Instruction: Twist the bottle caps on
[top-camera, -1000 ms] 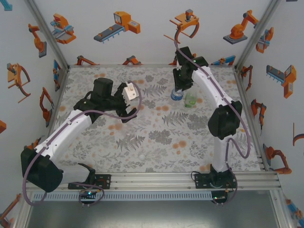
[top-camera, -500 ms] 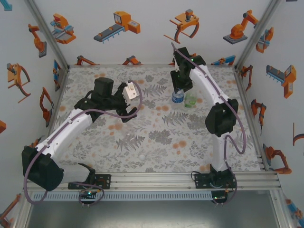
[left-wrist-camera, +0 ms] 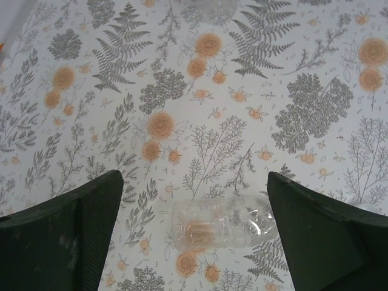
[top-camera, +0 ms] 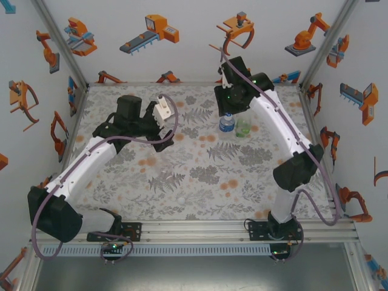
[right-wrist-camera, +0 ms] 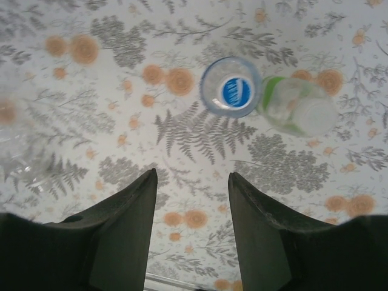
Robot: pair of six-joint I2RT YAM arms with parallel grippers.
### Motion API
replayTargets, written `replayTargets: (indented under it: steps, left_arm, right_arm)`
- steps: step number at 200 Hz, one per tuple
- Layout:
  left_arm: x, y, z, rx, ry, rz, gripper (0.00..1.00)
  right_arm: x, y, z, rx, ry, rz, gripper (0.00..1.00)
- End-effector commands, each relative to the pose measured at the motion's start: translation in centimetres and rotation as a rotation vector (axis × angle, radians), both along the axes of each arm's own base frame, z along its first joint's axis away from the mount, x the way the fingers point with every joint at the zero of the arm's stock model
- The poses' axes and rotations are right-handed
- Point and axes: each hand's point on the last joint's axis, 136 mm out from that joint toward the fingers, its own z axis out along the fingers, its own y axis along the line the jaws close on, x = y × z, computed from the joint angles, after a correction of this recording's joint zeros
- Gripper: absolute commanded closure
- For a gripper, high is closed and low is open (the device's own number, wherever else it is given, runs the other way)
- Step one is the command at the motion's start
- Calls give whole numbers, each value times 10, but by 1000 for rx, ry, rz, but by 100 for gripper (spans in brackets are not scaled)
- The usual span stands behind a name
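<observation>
The plain clear plastic bottle [left-wrist-camera: 221, 224] is laid on its side between the widely spread fingers of the left gripper [left-wrist-camera: 194, 176], apparently for pickup. The right gripper [right-wrist-camera: 192, 174], narrowly parted and empty, is held above the upright blue-labelled bottle [right-wrist-camera: 231, 92]. A tiny round white cap [top-camera: 181, 199] is found loose towards the table's near edge.

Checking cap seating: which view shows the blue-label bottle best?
Right wrist: it looks straight down on the blue-label bottle, large and unblocked, beside the green bottle. Top external shows it small but upright, with its label side visible.

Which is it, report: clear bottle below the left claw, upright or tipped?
Tipped: the clear bottle lies on its side on the table.
</observation>
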Motion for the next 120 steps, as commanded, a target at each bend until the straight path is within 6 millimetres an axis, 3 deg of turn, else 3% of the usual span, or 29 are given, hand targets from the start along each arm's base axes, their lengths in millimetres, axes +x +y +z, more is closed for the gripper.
replayTargets:
  steps: [1, 27, 71, 96, 120]
  left_arm:
    - [21, 12, 27, -79, -7, 107, 6]
    - [43, 39, 43, -143, 7, 257, 7]
    - [75, 101, 68, -294, 48, 552, 8]
    - [73, 131, 70, -365, 85, 646, 10]
    - [64, 149, 58, -391, 104, 698, 10]
  right_arm:
    - [-24, 28, -6, 45, 2, 21, 50]
    - [-53, 69, -23, 101, 13, 69, 47]
    - [-93, 140, -79, 160, 63, 159, 34]
    - [-108, 174, -107, 164, 85, 215, 31]
    - [-116, 199, -127, 168, 100, 244, 28]
